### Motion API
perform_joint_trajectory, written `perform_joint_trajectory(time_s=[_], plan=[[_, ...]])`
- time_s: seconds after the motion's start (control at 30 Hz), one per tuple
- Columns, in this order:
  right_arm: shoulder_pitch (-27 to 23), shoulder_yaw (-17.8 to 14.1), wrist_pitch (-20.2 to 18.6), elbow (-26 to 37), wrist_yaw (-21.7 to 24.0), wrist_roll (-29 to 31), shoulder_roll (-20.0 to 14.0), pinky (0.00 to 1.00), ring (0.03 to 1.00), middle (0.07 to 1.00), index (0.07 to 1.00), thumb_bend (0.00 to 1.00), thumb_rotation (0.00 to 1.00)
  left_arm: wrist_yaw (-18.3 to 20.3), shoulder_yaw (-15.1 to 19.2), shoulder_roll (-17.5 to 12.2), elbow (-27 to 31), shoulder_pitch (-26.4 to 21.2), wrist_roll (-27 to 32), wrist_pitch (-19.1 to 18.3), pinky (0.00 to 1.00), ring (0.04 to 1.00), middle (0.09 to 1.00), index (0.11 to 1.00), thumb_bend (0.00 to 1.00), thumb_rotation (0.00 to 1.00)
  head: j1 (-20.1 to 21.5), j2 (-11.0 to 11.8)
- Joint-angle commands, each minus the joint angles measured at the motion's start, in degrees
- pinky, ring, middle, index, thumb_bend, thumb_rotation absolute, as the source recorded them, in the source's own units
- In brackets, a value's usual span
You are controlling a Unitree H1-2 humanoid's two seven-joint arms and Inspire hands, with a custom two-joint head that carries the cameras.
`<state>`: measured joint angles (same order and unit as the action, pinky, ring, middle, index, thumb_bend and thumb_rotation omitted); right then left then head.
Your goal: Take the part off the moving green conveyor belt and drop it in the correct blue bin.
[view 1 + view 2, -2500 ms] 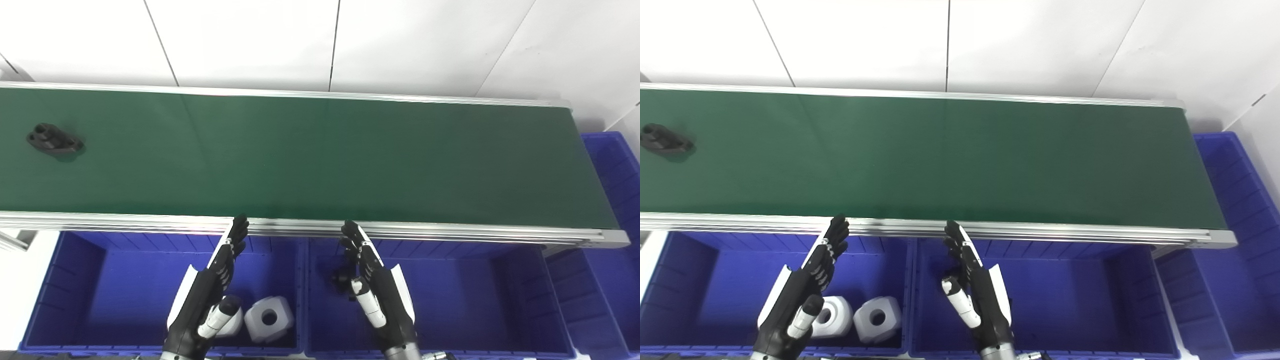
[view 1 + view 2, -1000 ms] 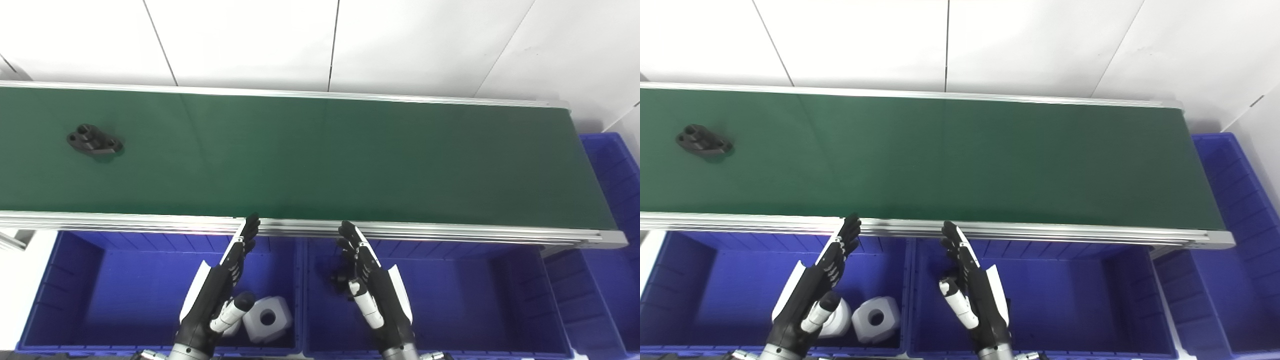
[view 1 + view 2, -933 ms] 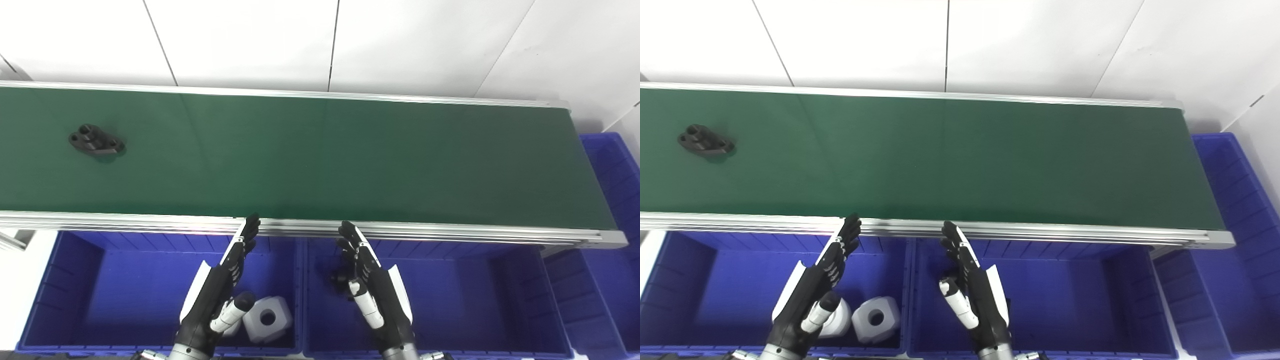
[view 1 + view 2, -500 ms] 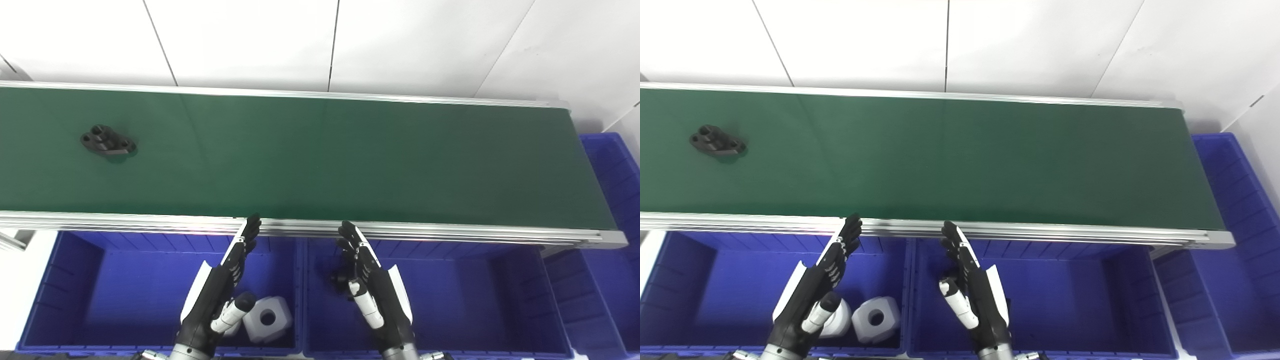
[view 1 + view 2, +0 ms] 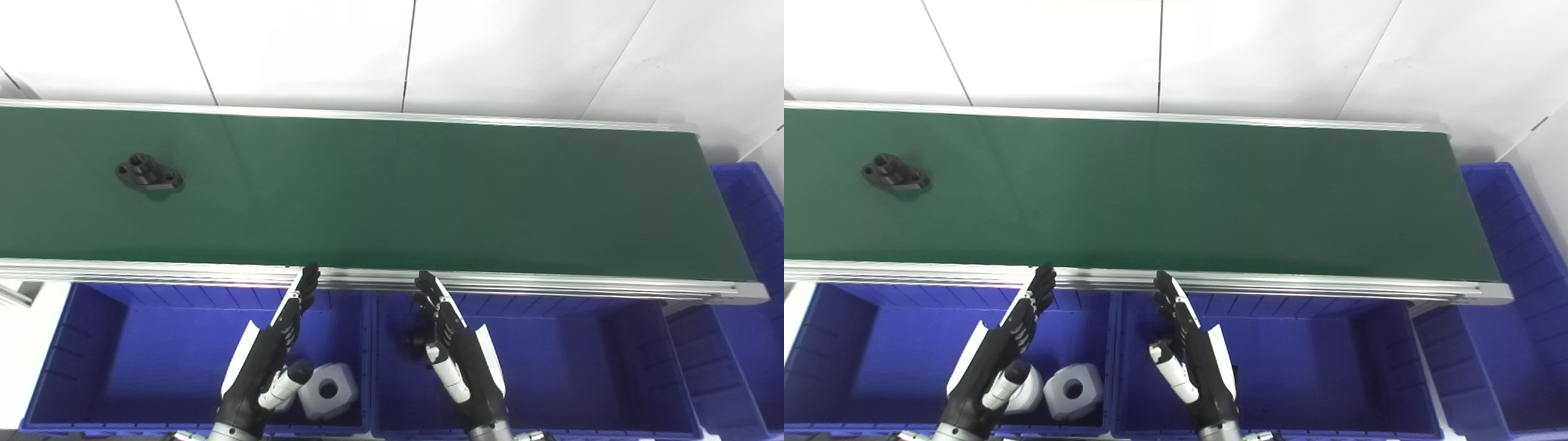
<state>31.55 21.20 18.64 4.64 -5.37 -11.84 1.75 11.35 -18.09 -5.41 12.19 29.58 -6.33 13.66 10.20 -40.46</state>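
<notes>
Green and matte, the long conveyor belt (image 5: 429, 190) runs across the view between silver aluminium side rails, and on its left part lies a small black flat plastic part with round holes (image 5: 149, 174), flat on the belt and well apart from both hands. Below the near rail stand open blue plastic bins side by side: the left blue bin (image 5: 92, 343) has two white blocky plastic parts with round holes (image 5: 328, 388) on its floor near its right wall, one of them partly hidden behind the left thumb, while the middle blue bin (image 5: 582, 361) shows a bare floor apart from a small dark piece (image 5: 417, 339) mostly hidden behind the right fingers. Another blue bin (image 5: 750, 202) sits past the belt's right end. The left robot hand (image 5: 272, 355) hovers over the left bin, fingers straight and stretched toward the rail, holding nothing. The right robot hand (image 5: 453, 352) hovers over the middle bin in the same flat, spread pose, also empty, its fingertips just short of the rail.
</notes>
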Motion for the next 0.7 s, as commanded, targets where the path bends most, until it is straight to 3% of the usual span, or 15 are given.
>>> perform_joint_trajectory(time_s=[0.0, 0.27, 0.43, 0.57, 0.67], plan=[[0.6, 1.0, 4.7, -1.4, -0.2, 0.3, 1.7, 0.88, 0.895, 0.928, 0.949, 0.87, 0.95, -0.7, -0.1, 0.1, -1.4, 0.1, 0.4, 4.0, 0.98, 1.000, 1.000, 1.000, 0.96, 0.94, -1.1, 2.2], [-1.1, -2.3, 5.3, -3.5, 1.6, 6.2, -0.2, 0.89, 0.898, 0.939, 0.964, 0.84, 0.89, -1.7, -1.1, 2.5, -8.2, -2.3, -0.9, 8.2, 0.97, 1.000, 1.000, 1.000, 0.94, 0.90, -8.2, 8.0], [-1.7, -4.5, 5.3, -2.5, 3.6, 9.6, -1.6, 0.92, 0.923, 0.959, 0.985, 0.84, 0.72, -3.0, -1.5, 4.2, -12.4, -4.0, -2.7, 11.2, 0.92, 0.987, 1.000, 1.000, 0.92, 0.90, -10.2, 9.8], [-2.6, -6.1, 6.5, -2.9, 4.8, 11.0, -2.8, 0.93, 0.926, 0.956, 0.991, 0.85, 0.69, -3.6, -2.0, 5.2, -15.7, -5.5, -3.2, 12.8, 0.92, 0.981, 1.000, 1.000, 0.91, 0.89, -11.9, 12.3], [-3.0, -7.2, 7.3, -3.1, 5.0, 10.4, -3.4, 0.91, 0.909, 0.939, 0.988, 0.84, 0.69, -4.2, -2.5, 5.6, -17.4, -6.5, -3.7, 13.2, 0.91, 0.975, 1.000, 1.000, 0.91, 0.90, -12.7, 12.9]])
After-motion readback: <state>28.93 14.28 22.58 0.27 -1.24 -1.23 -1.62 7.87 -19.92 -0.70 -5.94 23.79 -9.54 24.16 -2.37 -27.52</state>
